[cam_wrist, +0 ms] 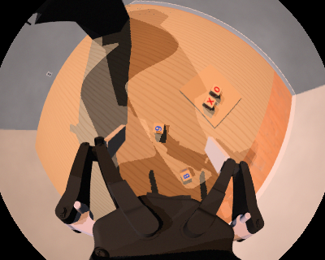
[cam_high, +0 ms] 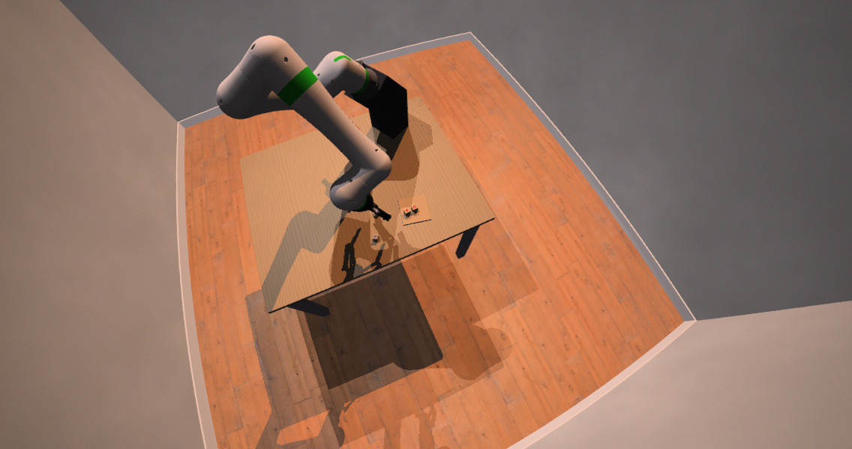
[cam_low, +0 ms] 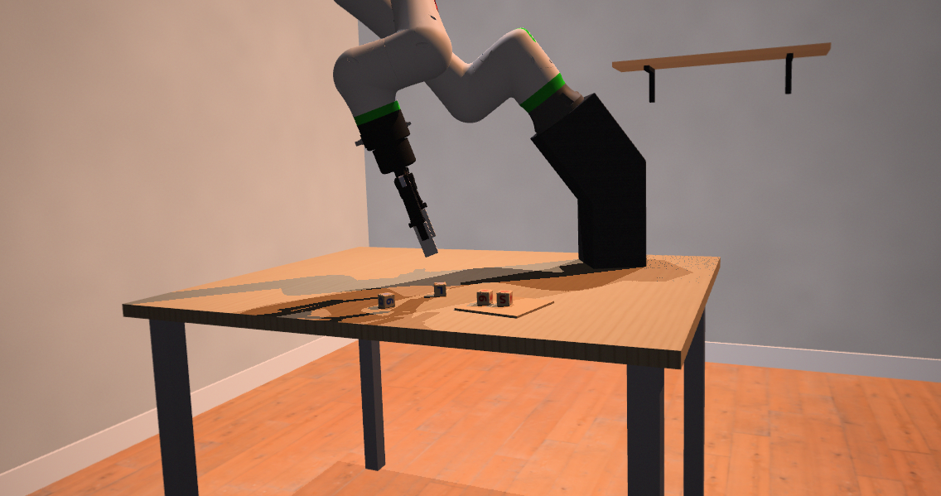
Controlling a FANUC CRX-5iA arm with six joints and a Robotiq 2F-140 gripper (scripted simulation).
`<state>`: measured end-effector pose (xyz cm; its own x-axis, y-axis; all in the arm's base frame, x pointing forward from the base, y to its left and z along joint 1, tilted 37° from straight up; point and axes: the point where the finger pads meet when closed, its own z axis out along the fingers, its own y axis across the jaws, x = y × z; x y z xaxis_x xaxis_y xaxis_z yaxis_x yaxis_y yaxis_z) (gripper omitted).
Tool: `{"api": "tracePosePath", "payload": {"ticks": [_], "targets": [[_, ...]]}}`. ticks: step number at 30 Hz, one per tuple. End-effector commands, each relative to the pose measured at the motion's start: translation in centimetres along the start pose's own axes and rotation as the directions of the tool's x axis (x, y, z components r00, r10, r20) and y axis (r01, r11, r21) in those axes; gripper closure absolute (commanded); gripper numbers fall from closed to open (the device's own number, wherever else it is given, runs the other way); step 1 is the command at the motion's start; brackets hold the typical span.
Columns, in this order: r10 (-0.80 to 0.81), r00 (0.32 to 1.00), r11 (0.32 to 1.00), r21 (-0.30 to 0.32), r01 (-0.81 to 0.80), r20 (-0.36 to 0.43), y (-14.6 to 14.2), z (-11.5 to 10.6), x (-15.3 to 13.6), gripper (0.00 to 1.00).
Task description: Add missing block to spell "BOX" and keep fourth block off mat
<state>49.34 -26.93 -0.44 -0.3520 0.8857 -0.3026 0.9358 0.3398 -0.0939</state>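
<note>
A thin mat (cam_high: 418, 219) (cam_low: 528, 308) (cam_wrist: 201, 81) lies on the table near its front edge. Two wooden blocks with red letters stand on it side by side, an X block (cam_high: 406, 211) (cam_low: 484, 297) (cam_wrist: 210, 101) and an O block (cam_high: 415, 210) (cam_low: 504, 298) (cam_wrist: 217, 89). Two blocks with blue markings lie off the mat. One block (cam_low: 440, 288) (cam_wrist: 158, 130) is close to the mat, and it looks like a 6 or a 9. The other block (cam_high: 375, 239) (cam_low: 386, 300) (cam_wrist: 185, 175) lies farther out and looks like a B. My gripper (cam_high: 381, 213) (cam_low: 427, 248) (cam_wrist: 166, 138) is open and empty. It hangs tilted above the nearer loose block, well clear of the table.
The wooden table (cam_high: 280, 178) (cam_low: 592, 321) carries the arm's black base (cam_low: 605, 190) at its back. A wall shelf (cam_low: 721, 56) hangs behind, far from the work area. The arm's shadow falls across the loose blocks.
</note>
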Motion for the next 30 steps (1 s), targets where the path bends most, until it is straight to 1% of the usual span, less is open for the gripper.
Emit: {"api": "tracePosePath", "payload": {"ticks": [1, 5, 8, 30], "targets": [[-0.139, 0.99, 0.99, -0.005, 0.139, 0.002, -0.9, 1.9, -0.2, 0.0], [-0.24, 0.971, 0.971, -0.003, 0.24, 0.004, -1.7, 3.2, -0.2, 0.0], [-0.282, 0.959, 0.959, -0.002, 0.282, 0.004, -2.0, 3.8, -0.1, 0.0], [-0.302, 0.953, 0.953, -0.002, 0.302, 0.004, -2.2, 4.1, -0.1, 0.0]]}}
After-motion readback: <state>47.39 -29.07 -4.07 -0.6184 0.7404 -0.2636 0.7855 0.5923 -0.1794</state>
